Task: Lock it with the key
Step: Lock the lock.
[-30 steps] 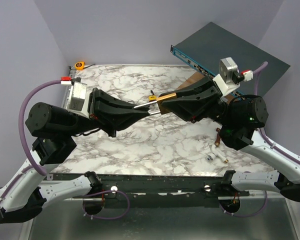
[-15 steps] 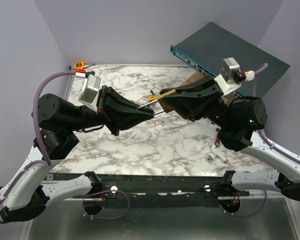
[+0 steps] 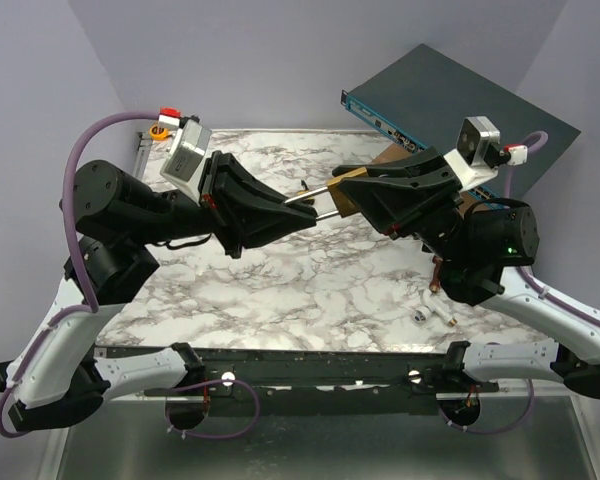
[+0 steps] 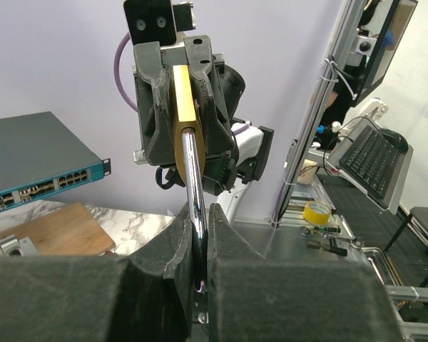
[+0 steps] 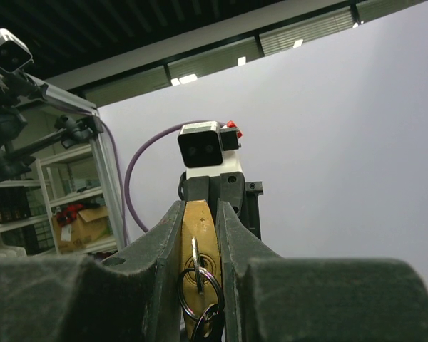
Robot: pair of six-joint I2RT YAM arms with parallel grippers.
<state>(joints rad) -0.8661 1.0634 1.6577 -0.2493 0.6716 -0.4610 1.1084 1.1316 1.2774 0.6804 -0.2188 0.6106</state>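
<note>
One brass padlock [image 3: 348, 192] with a shiny steel shackle [image 4: 192, 171], held in the air above the tabletop [image 3: 310, 290], left of the network switch [image 3: 450, 100] and a bit nearer than it. One key [image 5: 195, 258] pokes out of the lock's end face, with a key ring [image 5: 200, 293] hanging off it.

Two grippers are on it. The right gripper [image 3: 352, 197] has its jaws clamped on the brass body, and the left gripper [image 3: 302, 213] has its jaws pinched tight on the shackle.

The tabletop is a white-and-grey marble look. One wooden board [image 3: 388, 158] is tucked against the switch, and one orange tape measure [image 3: 160, 130] sits way off to the switch's left. The walls [image 3: 280, 60] are plain lilac.
</note>
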